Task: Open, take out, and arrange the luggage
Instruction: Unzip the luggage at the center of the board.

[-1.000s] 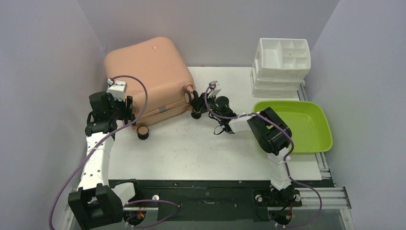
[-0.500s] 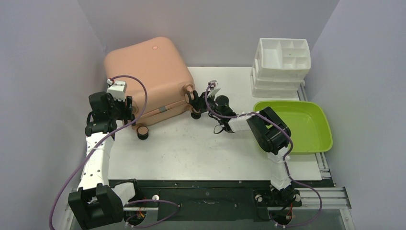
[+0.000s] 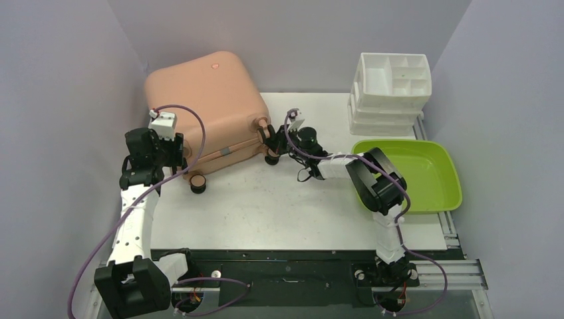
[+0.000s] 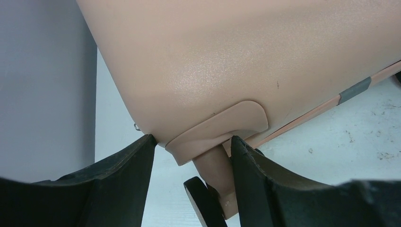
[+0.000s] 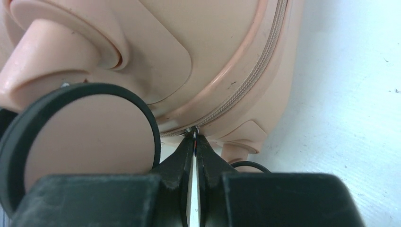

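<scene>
Right hand: fingers pressed together, tips right on the zipper of the luggage, at its near corner on the right arm's side. I see a small metal bit at the tips but can't tell if it's actually pinched. One caster of the luggage sits just beside the fingers and fills half the right wrist view.

Left hand: fingers spread, straddling the wheel stem at the luggage's other near corner. There is a clear gap on one side of the stem. The other finger is close against it; I can't tell if it touches. I read it as not clamped.

The luggage lies on its broad side at the far end of the desk on the left arm's side. Its shell halves are together and its wheels face the arm bases.

A lime-green tray sits well apart from the luggage, on the right arm's side. A white organizer stack is also well apart from the luggage, level with its far end.
</scene>
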Robot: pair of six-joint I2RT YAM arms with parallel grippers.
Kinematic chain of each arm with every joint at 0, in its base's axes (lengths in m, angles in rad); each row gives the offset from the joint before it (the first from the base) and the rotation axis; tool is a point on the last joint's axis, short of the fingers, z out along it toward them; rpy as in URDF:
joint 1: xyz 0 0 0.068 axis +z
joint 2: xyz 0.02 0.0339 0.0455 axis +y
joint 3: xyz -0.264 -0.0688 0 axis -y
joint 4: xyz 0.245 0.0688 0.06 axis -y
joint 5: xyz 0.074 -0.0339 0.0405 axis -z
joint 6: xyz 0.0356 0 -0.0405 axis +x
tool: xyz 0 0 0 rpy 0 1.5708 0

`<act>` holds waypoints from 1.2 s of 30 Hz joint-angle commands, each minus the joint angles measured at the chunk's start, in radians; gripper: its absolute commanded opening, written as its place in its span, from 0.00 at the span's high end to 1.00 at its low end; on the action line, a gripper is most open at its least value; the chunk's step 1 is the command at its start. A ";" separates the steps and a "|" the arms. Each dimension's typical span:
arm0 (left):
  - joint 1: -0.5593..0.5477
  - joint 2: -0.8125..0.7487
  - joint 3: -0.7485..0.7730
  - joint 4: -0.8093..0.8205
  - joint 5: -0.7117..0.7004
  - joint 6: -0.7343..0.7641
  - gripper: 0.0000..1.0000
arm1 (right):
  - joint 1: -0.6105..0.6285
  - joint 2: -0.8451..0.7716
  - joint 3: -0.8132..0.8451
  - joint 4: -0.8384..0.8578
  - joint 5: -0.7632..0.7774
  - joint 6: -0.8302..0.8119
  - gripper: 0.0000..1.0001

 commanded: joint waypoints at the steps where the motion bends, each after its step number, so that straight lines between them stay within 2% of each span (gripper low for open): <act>1: 0.005 0.070 -0.086 -0.163 -0.234 0.083 0.68 | -0.059 -0.058 0.112 -0.247 0.224 -0.078 1.00; 5: -0.007 0.100 -0.093 -0.150 -0.300 0.109 0.79 | -0.082 -0.056 0.233 -0.438 0.217 -0.098 1.00; 8: -0.011 0.125 -0.093 -0.142 -0.328 0.119 0.83 | -0.100 -0.028 0.296 -0.552 0.173 -0.097 1.00; 19: -0.008 0.165 -0.069 -0.136 -0.384 0.125 0.87 | -0.181 0.023 0.352 -0.588 0.049 -0.151 1.00; 23: -0.004 0.170 -0.055 -0.144 -0.370 0.119 0.87 | -0.170 0.010 0.333 -0.516 0.007 -0.193 1.00; 27: -0.002 0.173 -0.038 -0.151 -0.352 0.125 0.87 | -0.151 0.022 0.340 -0.508 0.037 -0.230 1.00; 36: 0.015 0.153 -0.020 -0.161 -0.285 0.151 0.91 | -0.159 0.153 0.600 -0.666 0.192 -0.217 1.00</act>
